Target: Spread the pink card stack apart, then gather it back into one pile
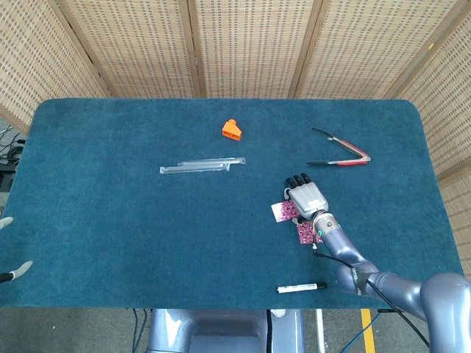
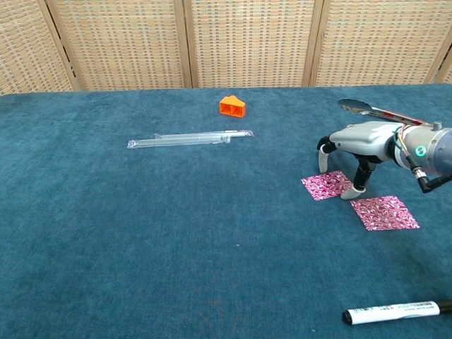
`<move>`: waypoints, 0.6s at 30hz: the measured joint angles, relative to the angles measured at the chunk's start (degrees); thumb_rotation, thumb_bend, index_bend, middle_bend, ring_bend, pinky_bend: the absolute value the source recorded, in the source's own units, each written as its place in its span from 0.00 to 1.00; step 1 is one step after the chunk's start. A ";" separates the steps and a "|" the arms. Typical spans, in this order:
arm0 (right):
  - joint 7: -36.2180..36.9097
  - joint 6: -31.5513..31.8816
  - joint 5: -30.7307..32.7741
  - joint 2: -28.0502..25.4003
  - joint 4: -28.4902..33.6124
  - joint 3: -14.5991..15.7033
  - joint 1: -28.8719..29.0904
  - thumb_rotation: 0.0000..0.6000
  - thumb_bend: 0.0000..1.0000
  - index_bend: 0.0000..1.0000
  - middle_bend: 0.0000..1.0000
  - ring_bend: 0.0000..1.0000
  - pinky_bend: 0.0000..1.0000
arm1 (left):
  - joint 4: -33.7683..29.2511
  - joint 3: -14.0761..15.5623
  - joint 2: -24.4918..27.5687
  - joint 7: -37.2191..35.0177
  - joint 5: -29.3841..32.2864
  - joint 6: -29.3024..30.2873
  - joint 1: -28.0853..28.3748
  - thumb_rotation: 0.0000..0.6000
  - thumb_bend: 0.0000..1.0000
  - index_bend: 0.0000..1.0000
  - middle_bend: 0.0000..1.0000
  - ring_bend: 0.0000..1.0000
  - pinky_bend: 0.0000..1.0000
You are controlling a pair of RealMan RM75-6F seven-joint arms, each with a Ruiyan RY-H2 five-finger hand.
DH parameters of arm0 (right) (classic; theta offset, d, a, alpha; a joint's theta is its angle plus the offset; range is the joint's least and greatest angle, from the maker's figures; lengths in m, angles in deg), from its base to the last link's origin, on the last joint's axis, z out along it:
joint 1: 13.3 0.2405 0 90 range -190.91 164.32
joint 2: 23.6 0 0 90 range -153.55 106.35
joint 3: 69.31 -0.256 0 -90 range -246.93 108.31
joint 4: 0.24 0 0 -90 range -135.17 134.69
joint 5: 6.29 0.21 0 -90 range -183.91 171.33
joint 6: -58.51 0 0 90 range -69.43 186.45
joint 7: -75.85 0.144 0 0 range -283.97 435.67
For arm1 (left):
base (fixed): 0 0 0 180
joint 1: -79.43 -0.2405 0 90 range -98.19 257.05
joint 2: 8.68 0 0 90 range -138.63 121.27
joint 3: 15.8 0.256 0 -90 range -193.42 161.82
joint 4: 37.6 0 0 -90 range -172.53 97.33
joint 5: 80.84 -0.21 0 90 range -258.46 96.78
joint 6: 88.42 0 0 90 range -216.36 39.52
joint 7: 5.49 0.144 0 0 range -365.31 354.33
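Pink cards (image 2: 326,186) apart; right hand (image 2: 360,138) by them.

Two cards (image 2: 326,186) (image 2: 384,212) lie apart, right hand (image 2: 357,145) seemingly touching one.

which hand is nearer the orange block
Right. The right hand rests by the pink cards, right of the orange block; the left hand sits at the table's far-left edge.

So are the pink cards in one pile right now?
No, the chest view shows two pink cards lying apart on the table.
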 measured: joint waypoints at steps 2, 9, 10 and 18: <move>0.13 -0.04 -0.05 -0.02 -0.02 0.10 -0.13 1.00 0.23 0.33 0.10 0.00 0.00 | -0.06 -0.01 0.02 0.08 0.00 -0.02 0.02 0.72 0.10 0.17 0.00 0.00 0.00; 0.70 -0.08 -0.53 -0.04 -0.17 0.26 -0.49 1.00 0.25 0.37 0.11 0.00 0.00 | -0.31 0.02 0.06 0.34 -0.06 0.08 -0.02 0.71 0.10 0.17 0.00 0.00 0.00; 0.85 -0.06 -0.70 -0.02 -0.22 0.24 -0.53 1.00 0.25 0.37 0.11 0.00 0.00 | -0.34 0.01 0.08 0.38 -0.06 0.12 -0.03 0.72 0.10 0.17 0.00 0.00 0.00; 1.88 0.10 -1.71 -0.28 0.16 0.26 -1.05 1.00 0.26 0.39 0.11 0.00 0.00 | -0.57 -0.01 0.20 0.59 -0.08 0.24 -0.08 0.72 0.10 0.17 0.00 0.00 0.00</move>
